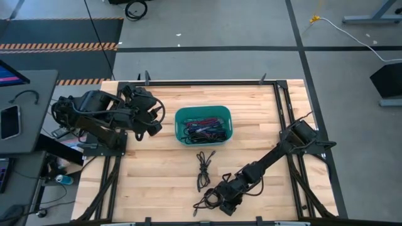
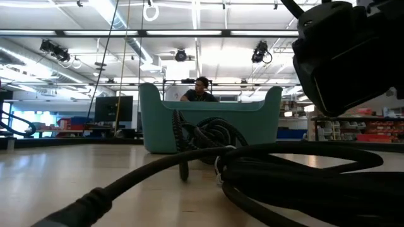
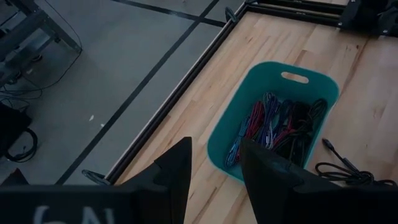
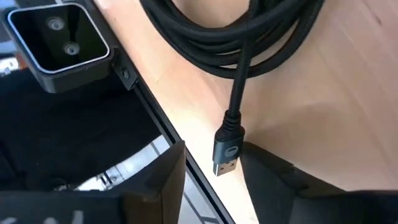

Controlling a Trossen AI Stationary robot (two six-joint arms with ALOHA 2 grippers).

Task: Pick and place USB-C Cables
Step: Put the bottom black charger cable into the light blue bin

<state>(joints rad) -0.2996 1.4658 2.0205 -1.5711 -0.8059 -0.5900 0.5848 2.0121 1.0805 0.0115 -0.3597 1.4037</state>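
The right gripper (image 1: 221, 206) is hanging low over the near edge of the wooden surface (image 1: 157, 176), right above a coiled black cable (image 4: 236, 37) that is lying flat on the wood. Its two fingers (image 4: 155, 180) are standing apart with a clear gap, and the cable's metal plug (image 4: 227, 152) is pointing into that gap (I cannot tell whether it is touching either finger). A second black cable (image 1: 203, 169) is lying loose on the surface between that coil and the teal bin (image 1: 179, 116). The bin is sitting near the middle of the surface, holding a tangle of USB-C cables (image 3: 273, 124) in black, blue, purple and red. The left gripper (image 1: 154, 119) is waiting high above the surface, off to the bin's left, its fingers (image 3: 177, 171) parted with nothing between them. Beyond the bin, a person (image 2: 201, 89) is sitting far back in the room.
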